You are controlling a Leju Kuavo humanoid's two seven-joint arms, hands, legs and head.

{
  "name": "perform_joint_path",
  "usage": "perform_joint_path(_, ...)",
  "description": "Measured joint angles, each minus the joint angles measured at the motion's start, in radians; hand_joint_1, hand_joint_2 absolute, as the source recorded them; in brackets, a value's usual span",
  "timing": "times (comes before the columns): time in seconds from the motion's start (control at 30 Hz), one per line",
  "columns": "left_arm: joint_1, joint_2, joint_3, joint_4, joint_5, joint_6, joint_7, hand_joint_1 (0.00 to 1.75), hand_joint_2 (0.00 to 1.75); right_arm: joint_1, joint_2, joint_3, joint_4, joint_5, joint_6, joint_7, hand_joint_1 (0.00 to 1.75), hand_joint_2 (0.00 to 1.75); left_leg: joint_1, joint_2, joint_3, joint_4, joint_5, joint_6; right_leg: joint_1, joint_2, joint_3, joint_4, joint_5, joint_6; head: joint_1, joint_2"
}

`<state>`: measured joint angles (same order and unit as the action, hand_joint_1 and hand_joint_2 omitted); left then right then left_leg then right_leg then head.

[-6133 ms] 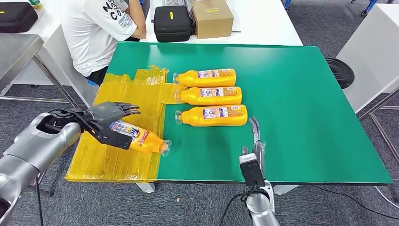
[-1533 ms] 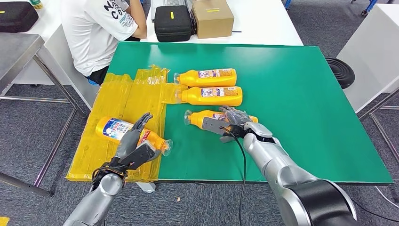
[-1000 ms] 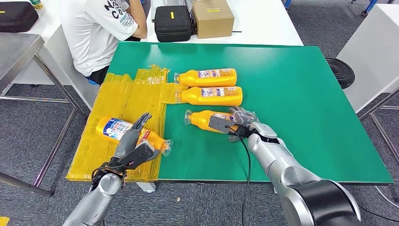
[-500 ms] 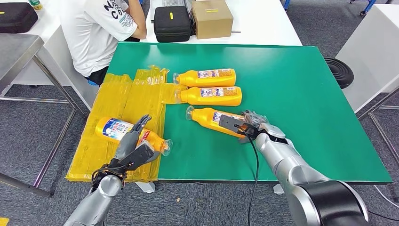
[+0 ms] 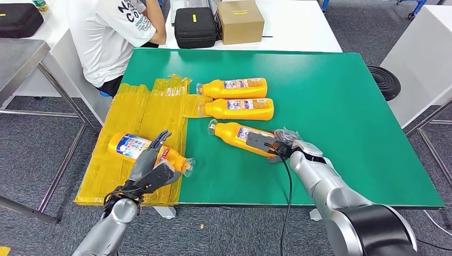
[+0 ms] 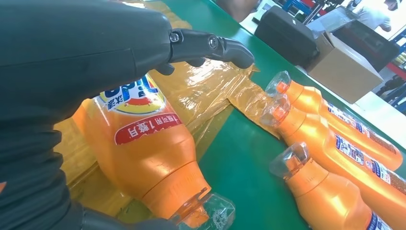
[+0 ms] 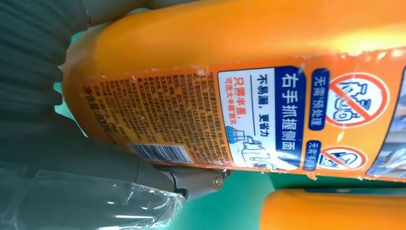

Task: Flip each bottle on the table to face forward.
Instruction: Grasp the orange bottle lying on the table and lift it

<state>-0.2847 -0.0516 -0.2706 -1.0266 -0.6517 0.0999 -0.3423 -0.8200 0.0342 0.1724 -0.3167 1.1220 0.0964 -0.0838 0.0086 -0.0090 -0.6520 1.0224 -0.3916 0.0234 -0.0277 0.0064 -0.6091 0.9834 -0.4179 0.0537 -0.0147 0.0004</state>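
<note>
Head view: right hand grips the nearest of three back-label-up orange bottles on the green table, apparently to flip it, while left hand rests open-fingered beside a front-facing bottle.

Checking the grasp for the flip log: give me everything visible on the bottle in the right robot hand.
The bottle is orange glossy plastic, lying slanted on the green table, its clear-wrapped cap pointing toward the yellow sheet side. Its back label faces the wrist camera: fine print, a barcode, blue-and-white text panels and red prohibition symbols. The right robot hand grips its base end, with fingers wrapped around the body. It lies nearest the robot of the three bottles on the green surface and touches neither of the others.
</note>
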Motion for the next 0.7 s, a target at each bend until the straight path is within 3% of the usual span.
perform_joint_path(0.33,0.004,0.000,0.014,-0.001,0.015,0.012,-0.009,0.00,1.75,0.019,0.016,-0.004,-0.002,-0.021,-0.083,-0.091,1.75,1.75,0.000,-0.001,-0.002,0.000,0.000,0.000,0.000,0.000,-0.001,0.000,0.000,0.000,0.000,0.000)
perform_joint_path(0.5,0.028,-0.004,0.045,-0.028,0.080,0.055,-0.047,0.00,1.75,0.048,0.036,-0.039,-0.031,-0.108,-0.234,-0.228,1.75,1.75,0.000,-0.001,-0.002,0.000,0.000,0.000,0.000,0.000,-0.001,0.000,0.000,0.000,0.000,0.000)
perform_joint_path(0.7,0.082,-0.031,0.113,-0.102,0.272,0.070,-0.130,0.00,1.75,0.095,0.085,-0.098,-0.105,-0.239,-0.376,-0.383,1.75,1.75,0.000,-0.001,-0.003,0.000,0.000,0.000,0.000,0.000,-0.003,0.000,-0.001,0.000,0.000,0.000)
